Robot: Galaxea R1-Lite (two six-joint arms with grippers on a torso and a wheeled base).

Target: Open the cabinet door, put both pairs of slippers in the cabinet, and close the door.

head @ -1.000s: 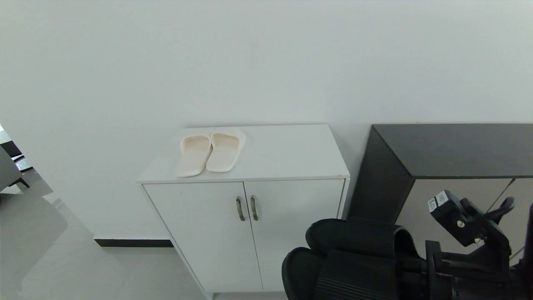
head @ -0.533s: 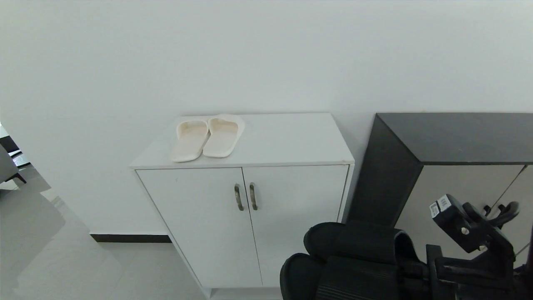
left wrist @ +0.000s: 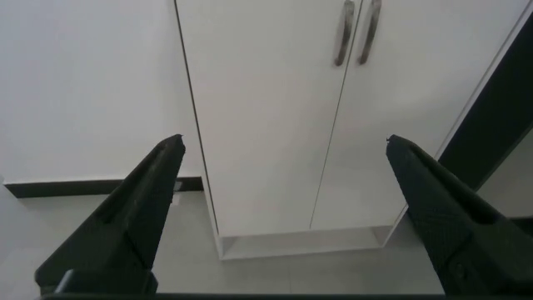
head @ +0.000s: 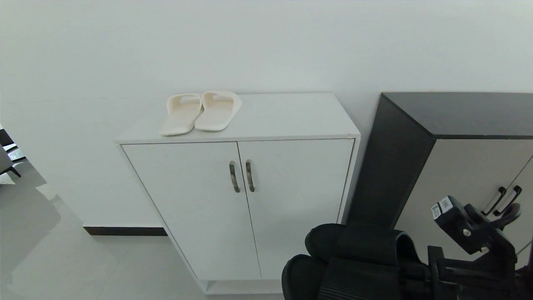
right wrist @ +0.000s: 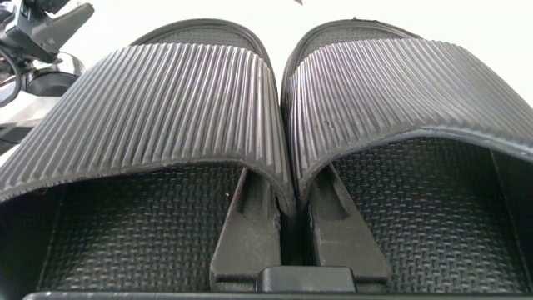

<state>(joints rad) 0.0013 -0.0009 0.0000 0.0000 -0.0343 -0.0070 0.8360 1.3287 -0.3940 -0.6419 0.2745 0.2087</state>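
cream slippers atop cabinet, black slippers gripped

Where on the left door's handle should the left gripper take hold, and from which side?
Probably the middle of the left door's handle, with the left gripper coming straight from the front, astride it. It is an upright bar bowed outward; the right door's handle sits close beside it, so one side must slip into that narrow gap.

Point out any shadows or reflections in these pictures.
Head view: the white cabinet casts a faint shadow on the wall to its right; the glossy floor carries grey reflections. Right wrist view: the black slippers stand dark against a bright white backdrop.
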